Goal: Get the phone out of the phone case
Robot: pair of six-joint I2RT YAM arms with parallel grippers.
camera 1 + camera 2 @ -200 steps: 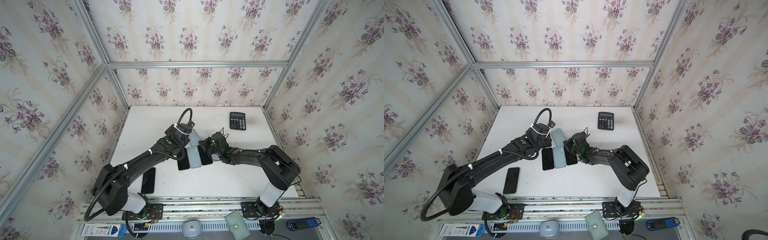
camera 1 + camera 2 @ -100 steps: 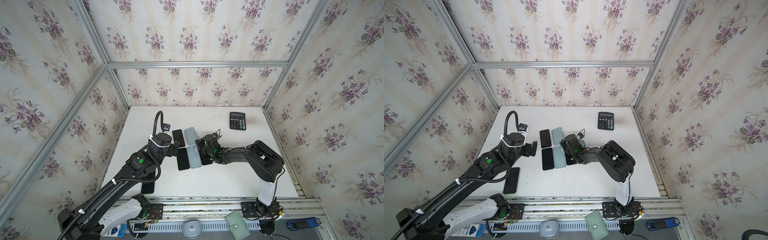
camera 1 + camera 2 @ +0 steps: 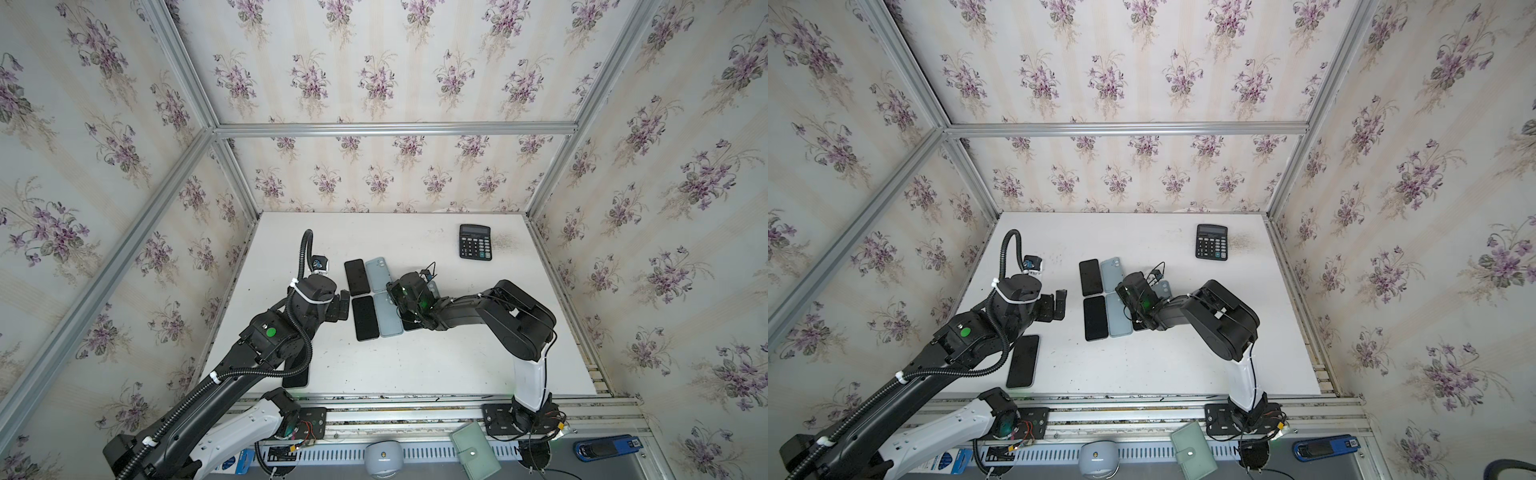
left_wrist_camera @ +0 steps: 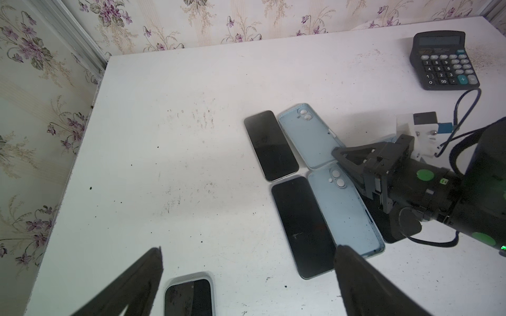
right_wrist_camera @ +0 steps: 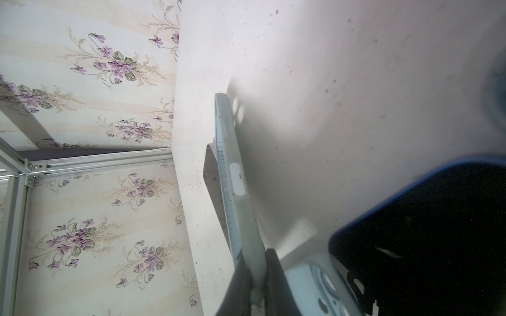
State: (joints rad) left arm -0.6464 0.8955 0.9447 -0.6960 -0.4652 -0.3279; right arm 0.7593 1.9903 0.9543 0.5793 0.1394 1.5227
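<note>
Two bare black phones (image 3: 356, 277) (image 3: 365, 318) lie beside two empty pale blue phone cases (image 3: 379, 274) (image 3: 387, 316) mid-table. My right gripper (image 5: 257, 273) is shut on the side rim of the far case (image 5: 238, 191); in the left wrist view its tips (image 4: 335, 151) meet that case (image 4: 309, 136). A dark phone (image 5: 424, 232) lies under the right wrist. My left gripper (image 3: 1059, 305) hangs open and empty, left of the phones. A phone in a pale case (image 3: 1022, 360) lies near the front left, also in the left wrist view (image 4: 189, 296).
A black calculator (image 3: 475, 242) sits at the back right. Another pale blue case (image 3: 1163, 288) shows partly behind the right wrist. Papered walls close three sides. A green wallet (image 3: 476, 451) and a blue tool (image 3: 604, 446) lie on the front rail.
My left gripper has drawn back left from the cluster. One phone and one case now lie apart in the far row. The right arm folded closer.
</note>
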